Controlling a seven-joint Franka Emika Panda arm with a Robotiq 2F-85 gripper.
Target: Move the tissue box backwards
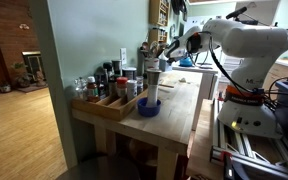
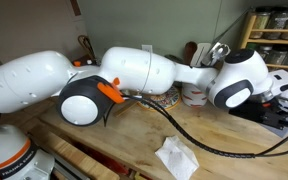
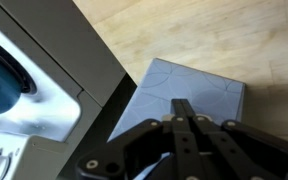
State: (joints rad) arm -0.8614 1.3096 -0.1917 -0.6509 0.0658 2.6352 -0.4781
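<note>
Listing the wrist view first, we record at left a white appliance (image 3: 24, 95), then a grey panel (image 3: 96, 70). Next comes the tissue box (image 3: 199, 92), blue-grey and patterned, lying flat on the wooden counter (image 3: 214, 30) just right of the panel. Over the box hangs the tool (image 3: 184, 112), fingertips pressed together, nothing visible between them; contact with the box we cannot tell. In an exterior view we note a tray of bottles (image 1: 109, 108), a blue bowl (image 1: 148, 110) and the white arm (image 1: 246, 40).

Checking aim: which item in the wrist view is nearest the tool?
The grey patterned tissue box, directly ahead; the white-and-blue object sits off left.
</note>
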